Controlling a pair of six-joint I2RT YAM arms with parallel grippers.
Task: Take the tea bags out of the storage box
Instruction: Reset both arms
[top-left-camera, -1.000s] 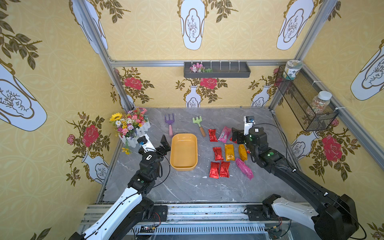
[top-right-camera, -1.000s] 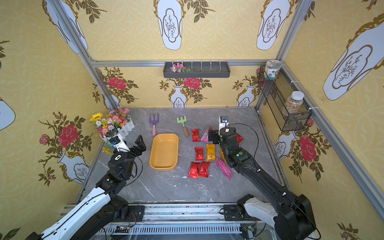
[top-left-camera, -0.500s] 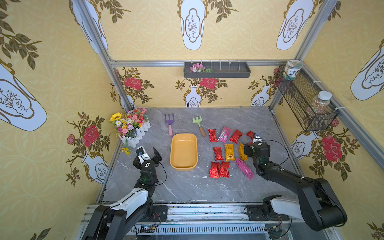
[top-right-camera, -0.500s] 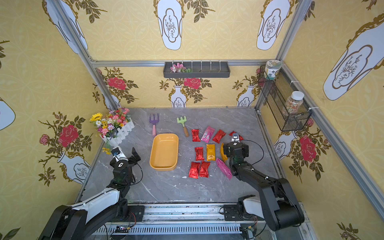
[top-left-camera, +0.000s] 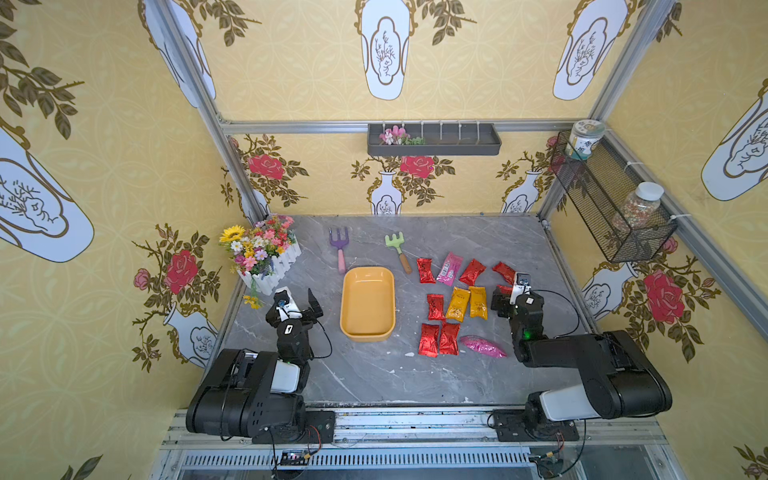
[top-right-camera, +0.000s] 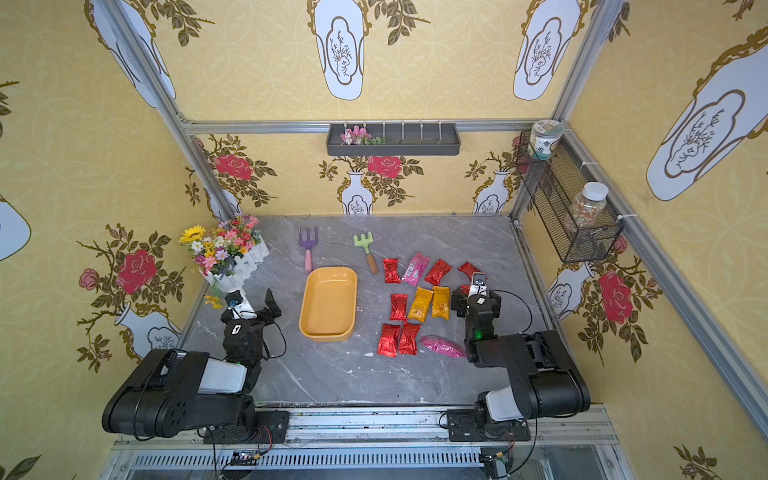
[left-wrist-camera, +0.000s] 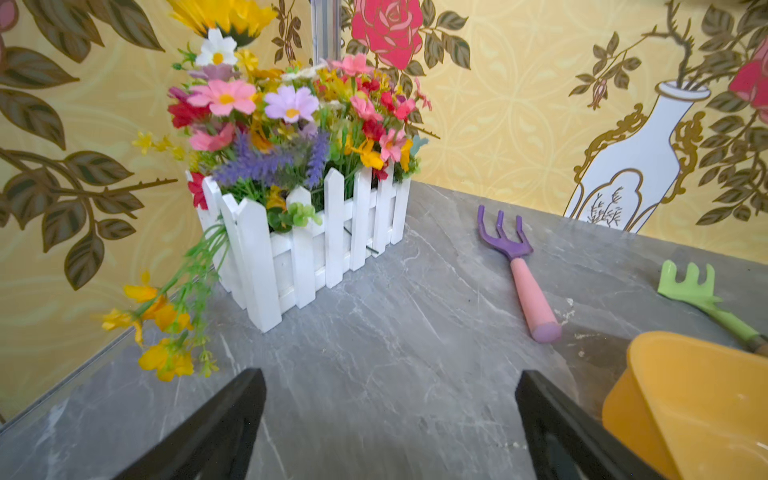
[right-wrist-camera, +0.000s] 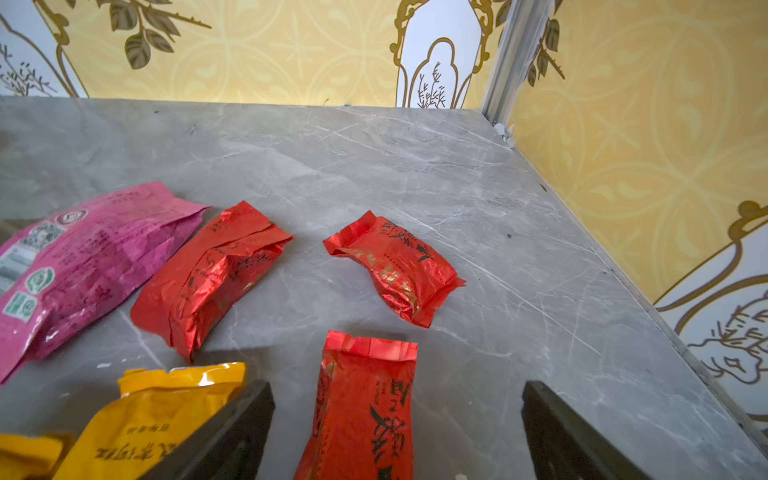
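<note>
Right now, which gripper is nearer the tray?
Left. The left gripper sits just beside the tray; the right gripper is across the tea bags from it.

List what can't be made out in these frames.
- Top views: one red tea bag is mostly hidden under the right hand.
- Left wrist: the storage box is mostly cut off by the frame edge.
- Right wrist: the pink tea bag is cut off at the edge; its small print is blurred.

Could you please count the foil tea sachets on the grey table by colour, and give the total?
Red shiny foil sachets: 7
Golden-orange foil sachets: 2
Glittery pink foil sachets: 2
Total: 11, all outside the shallow yellow-orange plastic tray.
</note>
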